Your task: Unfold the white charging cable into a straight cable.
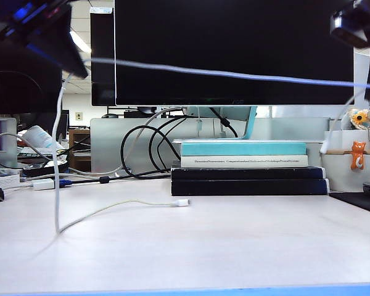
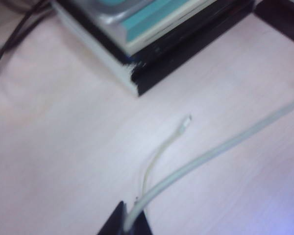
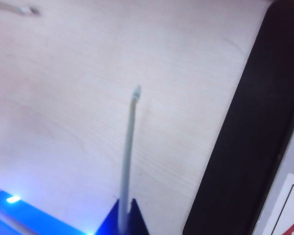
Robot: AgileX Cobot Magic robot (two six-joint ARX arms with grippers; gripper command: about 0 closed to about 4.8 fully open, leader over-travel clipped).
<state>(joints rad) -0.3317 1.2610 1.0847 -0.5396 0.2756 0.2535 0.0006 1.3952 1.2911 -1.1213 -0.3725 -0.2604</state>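
A: Start at the claws. What does the left gripper (image 2: 130,220) have?

B: It is clamped tight on the white cable (image 1: 234,75). In its wrist view the cord comes out from between the dark fingertips at the frame edge and runs off across the picture. A thinner stretch drops away to the small plug (image 2: 187,120) lying on the table (image 2: 63,161).

A: And the right gripper (image 3: 123,215)?

B: Also closed on the cable. The cord rises straight out from between its tips and ends at a small tip in mid-air, soft with blur.

A: Where is the cable overall?

B: In the exterior view it is stretched in a nearly level line high above the table, from the left arm at the upper left corner to the right arm at the upper right, passing in front of the monitor (image 1: 234,49). From the left end a tail hangs down to the tabletop, bends, and trails to the plug just before the stack of books (image 1: 246,169).

A: What is hard to make out?

B: Both grippers are cut off by the frame in the exterior view, dark and blurred, so the fingers cannot be read there. In the wrist views only the fingertips show. A black slab (image 3: 245,127) fills one side of the right wrist view; I cannot tell what it is.
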